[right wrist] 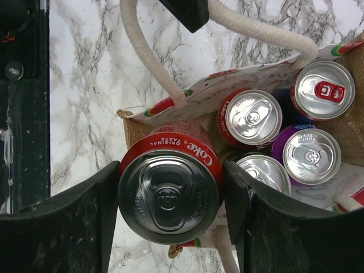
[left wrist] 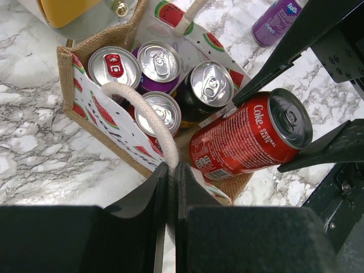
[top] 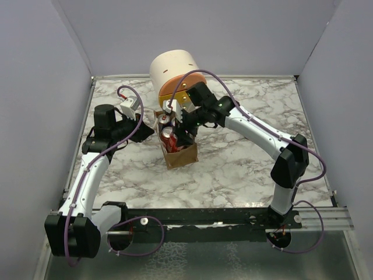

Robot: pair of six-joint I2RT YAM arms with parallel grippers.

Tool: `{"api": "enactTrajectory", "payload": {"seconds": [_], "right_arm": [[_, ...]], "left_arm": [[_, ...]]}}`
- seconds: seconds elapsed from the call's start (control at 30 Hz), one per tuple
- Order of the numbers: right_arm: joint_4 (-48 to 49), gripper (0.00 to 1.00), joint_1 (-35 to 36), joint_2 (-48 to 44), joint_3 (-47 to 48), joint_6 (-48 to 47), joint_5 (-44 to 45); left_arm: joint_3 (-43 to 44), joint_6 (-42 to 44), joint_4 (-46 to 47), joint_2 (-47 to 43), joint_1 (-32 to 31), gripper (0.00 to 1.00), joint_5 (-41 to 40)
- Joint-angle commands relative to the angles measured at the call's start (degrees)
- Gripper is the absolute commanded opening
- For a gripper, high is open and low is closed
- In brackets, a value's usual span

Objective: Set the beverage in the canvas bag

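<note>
Coke can (left wrist: 239, 142): stiff thin aluminium cylinder with a glossy printed wall and its tab intact, so likely full, heavyish and slick. It sits tilted over the bag's one free corner, lower end at the rim, with the right gripper (right wrist: 170, 176) clamped across its upper wall, which looks the soundest hold. Bag (left wrist: 108, 142): coarse jute outside, watermelon-print lining, soft walls, four cans upright inside; left gripper (left wrist: 169, 170) almost closed, pinching the cream rope handle (left wrist: 142, 111), presumably steadying the mouth.
</note>
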Motion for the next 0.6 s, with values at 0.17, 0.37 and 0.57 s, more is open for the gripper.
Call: {"api": "enactTrajectory", "payload": {"seconds": [0.17, 0.37, 0.57], "right_arm": [[-1.2, 0.01, 2.2, -1.5, -1.9, -1.4, 4.2], [-0.7, 0.01, 4.2, 1.5, 0.0, -2.3, 6.3], [1.4, 0.01, 5.1, 2.6, -1.3, -2.4, 7.0]], "left_arm": [[0.8, -0.4, 1.1, -0.1, -0.5, 0.00, 2.2], [0.8, -0.3, 0.8, -0.7, -0.5, 0.00, 2.1], [0.3, 0.0, 0.4, -2.0, -0.5, 0.00, 1.5]]}}
